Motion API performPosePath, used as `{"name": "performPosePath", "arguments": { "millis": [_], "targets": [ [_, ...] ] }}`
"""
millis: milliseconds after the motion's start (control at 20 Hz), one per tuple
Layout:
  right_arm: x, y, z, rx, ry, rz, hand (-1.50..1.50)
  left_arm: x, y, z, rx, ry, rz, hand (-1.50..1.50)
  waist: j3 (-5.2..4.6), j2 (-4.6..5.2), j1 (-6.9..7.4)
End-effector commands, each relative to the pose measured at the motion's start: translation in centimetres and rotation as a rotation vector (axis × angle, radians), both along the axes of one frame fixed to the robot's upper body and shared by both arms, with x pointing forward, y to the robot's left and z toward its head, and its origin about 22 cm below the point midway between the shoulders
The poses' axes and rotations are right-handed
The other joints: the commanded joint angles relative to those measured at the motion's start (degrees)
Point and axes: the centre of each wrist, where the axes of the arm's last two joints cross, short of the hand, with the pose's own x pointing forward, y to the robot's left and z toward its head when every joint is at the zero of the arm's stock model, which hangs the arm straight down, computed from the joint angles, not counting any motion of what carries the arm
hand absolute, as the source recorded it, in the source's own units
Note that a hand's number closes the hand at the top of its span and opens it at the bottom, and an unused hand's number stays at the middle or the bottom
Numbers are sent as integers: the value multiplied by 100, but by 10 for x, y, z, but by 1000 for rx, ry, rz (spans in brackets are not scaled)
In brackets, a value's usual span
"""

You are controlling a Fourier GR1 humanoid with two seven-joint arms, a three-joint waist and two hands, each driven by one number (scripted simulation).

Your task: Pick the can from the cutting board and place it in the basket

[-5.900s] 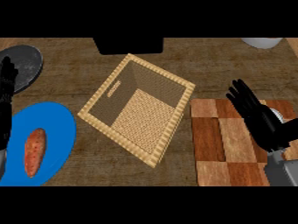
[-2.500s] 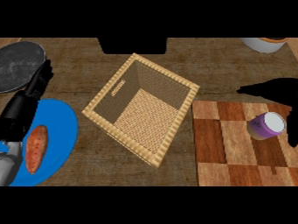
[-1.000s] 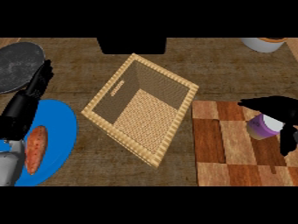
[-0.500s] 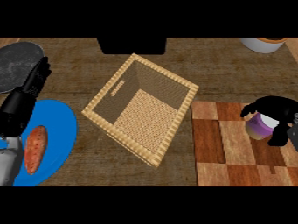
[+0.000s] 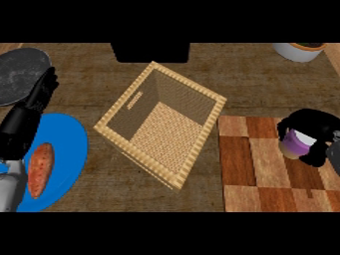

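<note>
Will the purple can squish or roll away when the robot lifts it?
Probably not. The can looks like a stiff cylinder, and the right hand curls round it. Laid sideways on the cutting board, it could likely roll.

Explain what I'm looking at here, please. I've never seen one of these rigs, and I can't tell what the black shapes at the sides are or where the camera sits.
The camera sits at a humanoid robot's head and looks steeply down at a kitchen counter. The black shapes are its two hands on grey forearms, coming in from the lower left corner and the right edge.

The right hand is curled round a purple can that stands on the wooden cutting board. The left hand is open and resting at the left, fingers pointing up.

In the middle lies a woven basket, with nothing in it. At the left is a blue plate holding an orange, elongated food item, with a dark round pan above it. A pale bowl or cup shows at the top right.

The job is to move the can into the basket; it is not yet there.
</note>
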Motion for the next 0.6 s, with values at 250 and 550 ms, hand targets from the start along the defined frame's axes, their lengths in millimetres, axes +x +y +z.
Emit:
{"name": "performPosePath", "arguments": {
  "millis": [250, 550],
  "targets": [
    [-56, -27, -48, -54, -164, -553, 150, -12, 16, -14, 4, 31, 101, 0, 50, -81, -622],
    [-94, -2, -45, -77, -427, -820, 150, -20, 36, -13, 10, 38, 104, 0, 35, -82, -521]
  ]
}}
